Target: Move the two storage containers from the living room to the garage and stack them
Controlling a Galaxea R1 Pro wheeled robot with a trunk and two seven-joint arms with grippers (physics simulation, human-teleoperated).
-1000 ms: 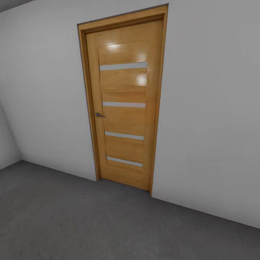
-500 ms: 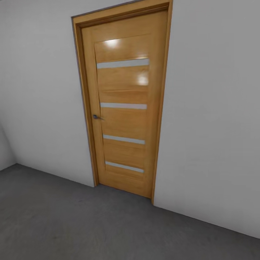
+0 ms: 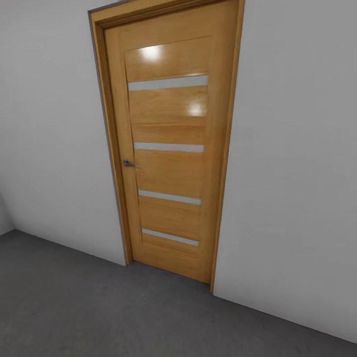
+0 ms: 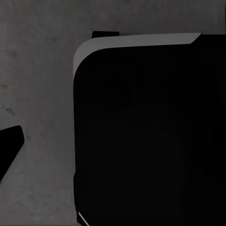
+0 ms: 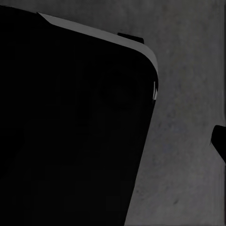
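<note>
You're facing a closed wooden door set in a plain white wall. The door is honey-coloured, with four thin pale horizontal strips and a small metal handle on its left edge. Its frame runs down to a dark grey concrete floor, so this is the garage side.

In the left wrist view a big black rounded body of the robot blocks most of the picture, with mottled grey floor beside it and a dark wedge at one edge. In the right wrist view it's the same: black rounded robot body over grey concrete.

Gripper state: you can't tell for either arm, fingers aren't readable. Where the storage containers are can't be told from these pictures.
</note>
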